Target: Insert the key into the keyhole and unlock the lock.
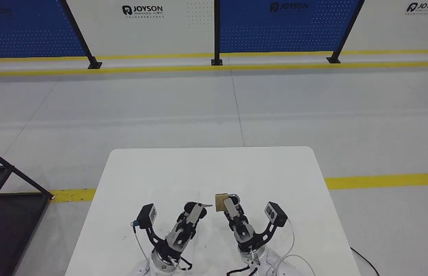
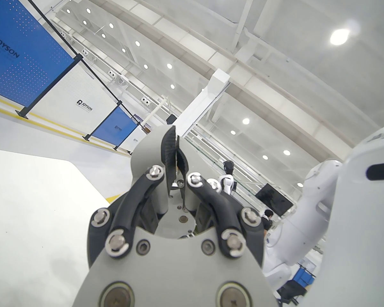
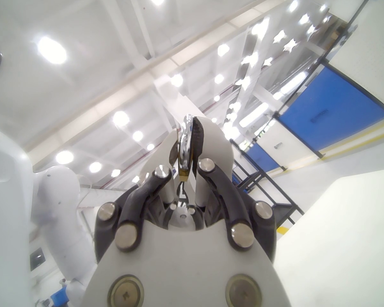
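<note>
At my right gripper (image 3: 192,130): clamped on the lock (image 3: 183,150), brass body and bright shackle between the pads, above the table (image 1: 200,172).
Left gripper (image 2: 173,143): narrow, nipping a thin metal sliver I take for the key (image 2: 178,158), just beside the lock.
Handling: lock dense, rigid, smooth, apt to twist; best held by its flat faces. Key light, stiff; best gripped by the head.
Writing: none legible on lock or key; barrier panels (image 1: 283,24) carry logos, left unread.

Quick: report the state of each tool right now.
Left tool: closed, pinching a thin metal piece, apparently the key.
Right tool: closed, holding the lock.
</note>
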Motion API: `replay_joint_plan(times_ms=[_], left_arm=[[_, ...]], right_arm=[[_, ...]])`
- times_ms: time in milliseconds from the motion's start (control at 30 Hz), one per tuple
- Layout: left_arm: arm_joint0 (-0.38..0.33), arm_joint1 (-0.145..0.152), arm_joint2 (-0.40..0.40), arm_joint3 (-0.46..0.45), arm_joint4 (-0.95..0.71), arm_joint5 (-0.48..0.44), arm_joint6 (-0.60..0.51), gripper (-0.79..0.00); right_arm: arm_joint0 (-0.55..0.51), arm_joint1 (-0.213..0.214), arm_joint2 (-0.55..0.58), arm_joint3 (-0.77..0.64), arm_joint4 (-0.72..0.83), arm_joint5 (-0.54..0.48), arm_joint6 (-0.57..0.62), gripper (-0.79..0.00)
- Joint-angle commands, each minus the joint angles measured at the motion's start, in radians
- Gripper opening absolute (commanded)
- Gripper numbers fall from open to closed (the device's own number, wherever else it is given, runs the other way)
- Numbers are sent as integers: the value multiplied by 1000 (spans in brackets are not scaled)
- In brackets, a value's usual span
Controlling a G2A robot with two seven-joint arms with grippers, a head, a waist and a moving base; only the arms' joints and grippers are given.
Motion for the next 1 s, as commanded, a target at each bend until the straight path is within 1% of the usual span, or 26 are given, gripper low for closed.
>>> replay_joint_plan(times_ms=[0, 200, 533, 600, 733, 967], left_arm=[[-5, -3, 8, 2, 9, 8, 6, -785], [-18, -11, 25, 13, 7, 19, 14, -785], [-22, -19, 29, 13, 17, 28, 29, -785], [-22, -20, 29, 14, 19, 29, 30, -785], [-22, -22, 30, 14, 23, 32, 34, -785], [-23, -27, 35, 14, 46, 50, 38, -785]], right_arm=[[0, 0, 0, 0, 0, 0, 0, -785], [0, 0, 0, 0, 0, 0, 0, -785], [0, 0, 0, 0, 0, 0, 0, -785], [-5, -1, 2, -15, 17, 26, 28, -785], [-16, -1, 12, -35, 36, 45, 65, -785], [-31, -4, 27, -52, 39, 53, 94, -785]])
